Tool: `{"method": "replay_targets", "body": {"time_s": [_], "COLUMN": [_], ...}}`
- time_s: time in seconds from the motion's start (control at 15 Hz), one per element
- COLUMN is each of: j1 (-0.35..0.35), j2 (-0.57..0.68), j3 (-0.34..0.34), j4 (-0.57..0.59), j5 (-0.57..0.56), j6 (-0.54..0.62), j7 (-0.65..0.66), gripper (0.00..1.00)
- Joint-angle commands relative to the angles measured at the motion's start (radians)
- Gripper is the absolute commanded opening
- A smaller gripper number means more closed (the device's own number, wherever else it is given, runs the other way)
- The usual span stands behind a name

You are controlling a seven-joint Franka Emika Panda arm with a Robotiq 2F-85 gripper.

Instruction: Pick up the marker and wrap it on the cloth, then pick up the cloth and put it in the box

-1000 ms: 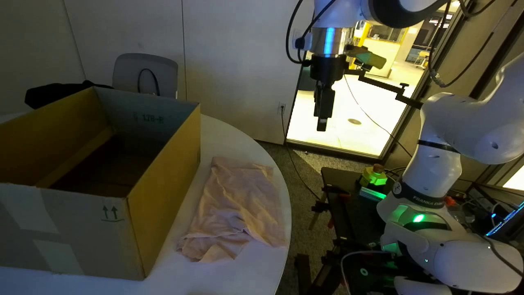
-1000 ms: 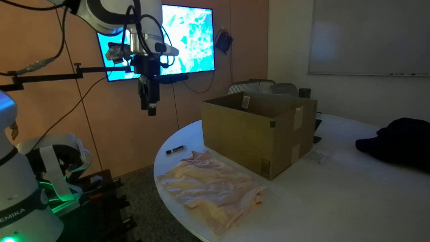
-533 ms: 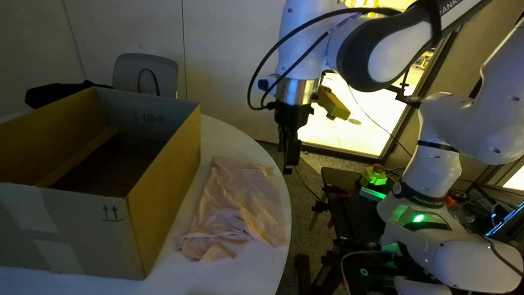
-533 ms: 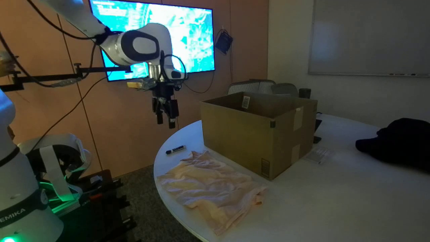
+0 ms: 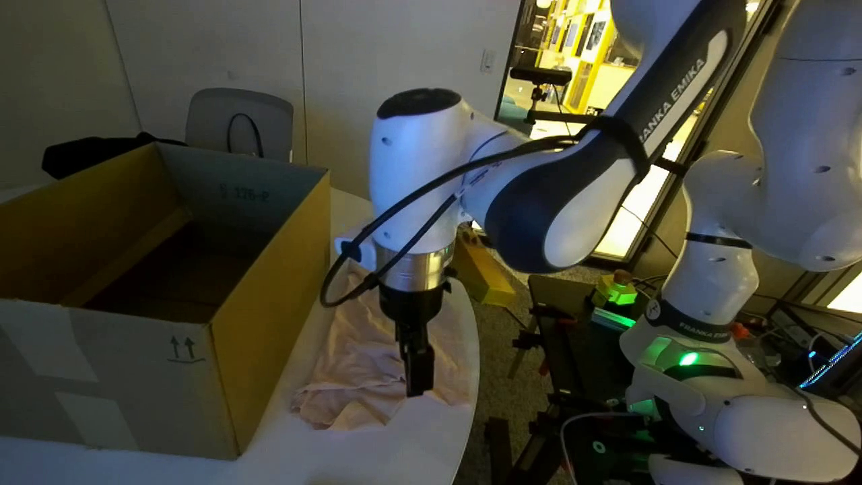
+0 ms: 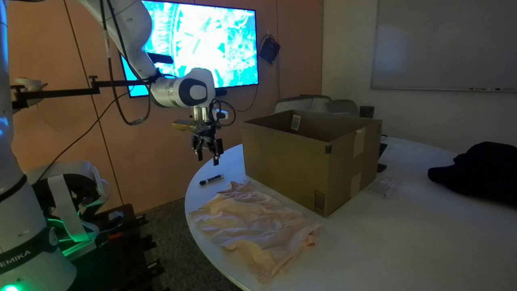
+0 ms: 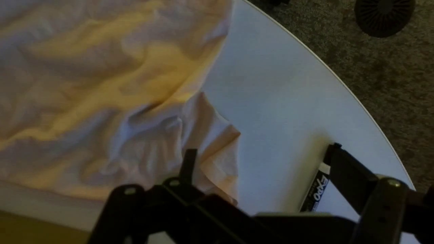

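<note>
My gripper (image 6: 208, 159) is open and empty, pointing down above the table. It also shows in an exterior view (image 5: 416, 387), with its fingers overlapping there. In the wrist view the fingers (image 7: 262, 149) are wide apart. The black and white marker (image 6: 211, 180) lies on the table beside the cloth, below the gripper. In the wrist view the marker (image 7: 317, 189) is near the right finger, which partly covers it. The crumpled pale pink cloth (image 6: 258, 226) lies flat, also seen in another exterior view (image 5: 350, 357) and the wrist view (image 7: 101, 84). The open cardboard box (image 6: 286, 165) stands beside it.
The white round table (image 6: 363, 250) has its curved edge close to the marker and cloth. The box's tall wall (image 5: 276, 323) rises beside the cloth. A dark garment (image 6: 476, 173) lies farther along the table. Chairs (image 6: 303, 104) stand behind the box.
The arm has come down and across the table edge toward the marker. The gripper fingers show farther apart in an exterior view than one second ago. Marker, cloth and box have not moved.
</note>
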Motion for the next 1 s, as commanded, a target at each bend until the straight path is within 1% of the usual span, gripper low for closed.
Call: {"method": "replay_targets", "body": {"time_s": [0.0,0.2,0.33,0.47,0.8,0.93], "j1": [0.061,0.091,0.102,0.121,0.185,0.197], "j2": [0.18,0.289,0.333,0.382,0.479,0.512], "j3": [-0.006,0.004,0.018,0.017,-0.035,-0.05], "j4": [0.165,0.26,0.311,0.353,0.445,0.47], "j5": [-0.013,0.024,0.054,0.061,0.035,0.037], "j6": [0.046,0.082,0.094,0.11,0.122,0.119], "j7": [0.033,0.012,-0.005,0.001,0.071,0.086], "gripper": [1.0,1.0,1.0,1.0,1.0,1.0]}}
